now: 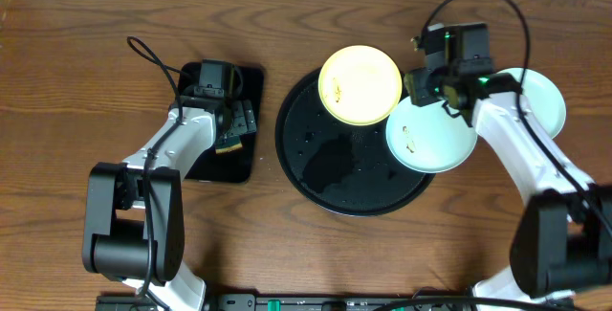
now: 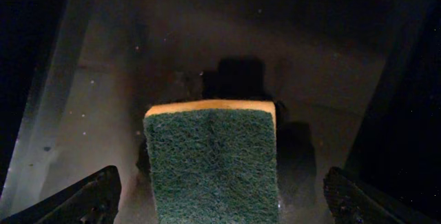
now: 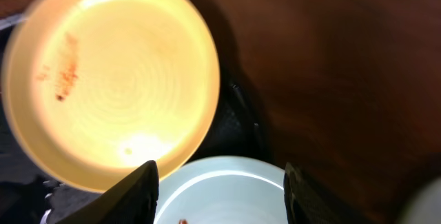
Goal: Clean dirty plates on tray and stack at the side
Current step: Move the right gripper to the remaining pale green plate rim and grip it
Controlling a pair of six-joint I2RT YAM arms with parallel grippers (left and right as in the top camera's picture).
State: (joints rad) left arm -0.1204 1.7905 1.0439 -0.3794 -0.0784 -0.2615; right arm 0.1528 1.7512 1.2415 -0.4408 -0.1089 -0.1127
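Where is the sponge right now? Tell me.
Overhead, the sponge lies on the rectangular black tray left of the round tray, under the open left gripper, untouched.

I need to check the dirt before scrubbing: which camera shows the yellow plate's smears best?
Right wrist: the yellow plate fills the view, its brownish smears plain. Overhead shows the whole plate over the black tray's upper edge, smears only faint. Left wrist shows none of it.

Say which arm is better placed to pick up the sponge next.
Left. The left pincer, open, hangs right over the sponge in the small tray. The right pincer is far off, above the mint plate.
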